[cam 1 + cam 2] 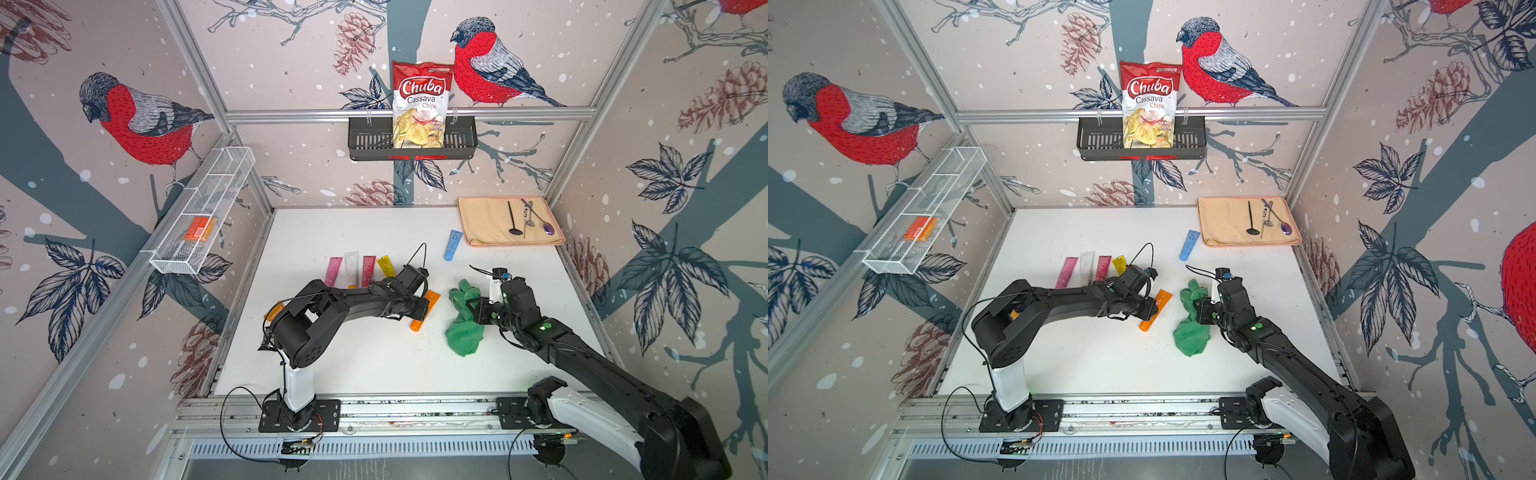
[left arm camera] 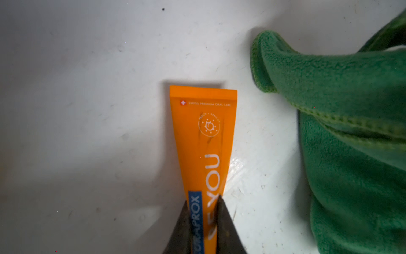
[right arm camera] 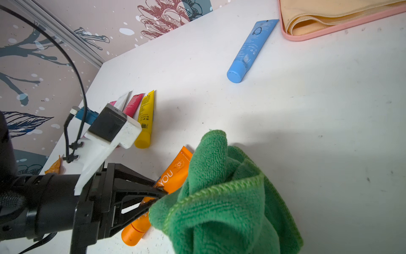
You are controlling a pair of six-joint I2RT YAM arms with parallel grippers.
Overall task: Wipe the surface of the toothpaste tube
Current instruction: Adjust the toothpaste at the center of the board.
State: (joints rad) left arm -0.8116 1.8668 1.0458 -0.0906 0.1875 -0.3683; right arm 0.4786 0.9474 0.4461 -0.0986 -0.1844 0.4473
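An orange toothpaste tube (image 1: pixel 432 297) (image 1: pixel 1163 300) lies on the white table, cap toward the front edge. My left gripper (image 1: pixel 419 310) (image 2: pixel 203 199) is shut on its middle, with both dark fingers pressing the tube's sides over the printed lettering. The flat tail end (image 2: pixel 203 94) sticks out beyond the fingertips. Just to the right, my right gripper (image 1: pixel 468 305) (image 1: pixel 1198 309) is shut on a bunched green cloth (image 1: pixel 463 332) (image 3: pixel 219 198). The cloth hangs down to the table beside the tube and hides the right jaws in the right wrist view.
A pink tube (image 1: pixel 333 271), a white, a red and a yellow tube (image 1: pixel 385 266) lie in a row behind the left arm. A blue tube (image 1: pixel 452 245) lies further back. A beige towel (image 1: pixel 482 220) with utensils fills the back right corner. Wall baskets hang above.
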